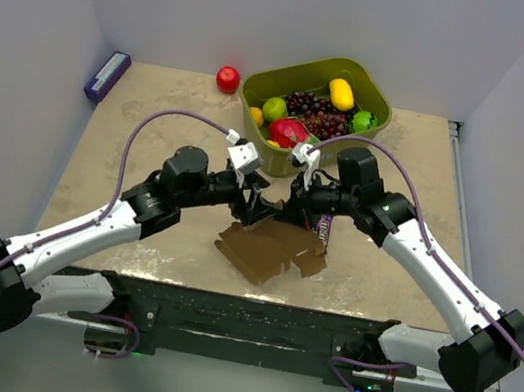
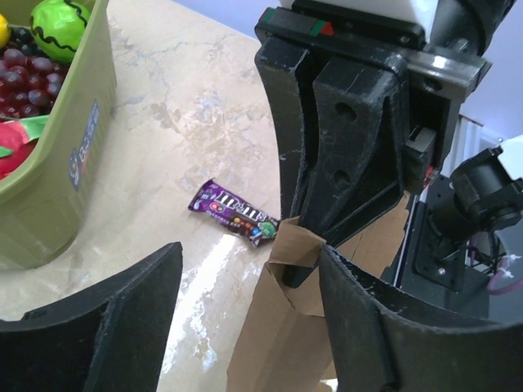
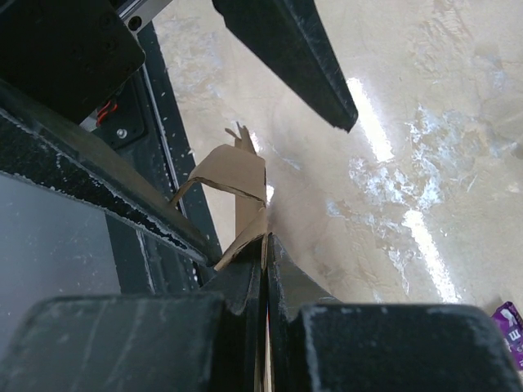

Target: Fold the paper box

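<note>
The paper box point(image 1: 265, 249) is a brown die-cut cardboard sheet, held up off the table, above its near middle. My right gripper point(image 3: 264, 242) is shut on the top edge of a raised flap point(image 3: 235, 174), and the cardboard runs down between its pads. In the left wrist view the lifted cardboard point(image 2: 282, 327) stands between the wide-apart fingers of my left gripper point(image 2: 249, 257), close against the right finger point(image 2: 392, 327) and well apart from the left one. Both grippers meet above the sheet in the top view, left gripper point(image 1: 257, 201) beside right gripper point(image 1: 290, 207).
An olive-green bin point(image 1: 380, 101) of fruit stands at the back, just behind the grippers, with its wall point(image 2: 57, 180) also in the left wrist view. A purple candy packet point(image 2: 233, 214) lies near the sheet's right side. A red apple point(image 1: 228, 79) and a small purple box point(image 1: 108, 75) sit at the back left.
</note>
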Controlling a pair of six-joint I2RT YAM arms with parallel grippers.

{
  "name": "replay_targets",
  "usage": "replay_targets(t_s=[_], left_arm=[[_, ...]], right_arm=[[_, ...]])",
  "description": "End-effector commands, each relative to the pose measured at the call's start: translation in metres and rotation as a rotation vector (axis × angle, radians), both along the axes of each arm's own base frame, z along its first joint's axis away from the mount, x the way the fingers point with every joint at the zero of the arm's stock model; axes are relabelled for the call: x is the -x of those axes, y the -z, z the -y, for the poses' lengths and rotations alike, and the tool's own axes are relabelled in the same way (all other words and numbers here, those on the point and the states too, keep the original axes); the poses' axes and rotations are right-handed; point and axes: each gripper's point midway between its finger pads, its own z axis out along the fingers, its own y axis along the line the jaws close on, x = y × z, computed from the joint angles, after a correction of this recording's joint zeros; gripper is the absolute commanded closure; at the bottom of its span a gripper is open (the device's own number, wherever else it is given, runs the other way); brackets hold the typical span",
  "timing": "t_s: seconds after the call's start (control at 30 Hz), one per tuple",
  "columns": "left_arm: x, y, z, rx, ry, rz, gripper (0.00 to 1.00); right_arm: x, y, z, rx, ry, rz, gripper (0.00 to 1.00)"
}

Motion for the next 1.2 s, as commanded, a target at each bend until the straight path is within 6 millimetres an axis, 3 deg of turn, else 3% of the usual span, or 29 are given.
replay_targets(t_s=[0.0,0.2,0.67,1.17], left_arm=[[-0.002,-0.009,-0.012,-0.048,-0.031,0.051,0.25],[0.004,0.009,-0.020,-0.113,-0.028,0.014,0.23],[0.021,-0.013,-0.009,-0.033,0.082,0.043,0.17],[0.019,0.006,-0.013,-0.120,0.029,0.048,0.12]], right_arm=[[0.004,-0.012,-0.006,-0.039,-0.035,0.024,1.00],[0.003,-0.010,-0.006,-0.036,-0.034,0.019,1.00],[-0.001,-0.006,-0.006,-0.022,-0.020,0.015,1.00],[-0.004,-0.004,-0.006,-0.016,-0.008,0.015,1.00]])
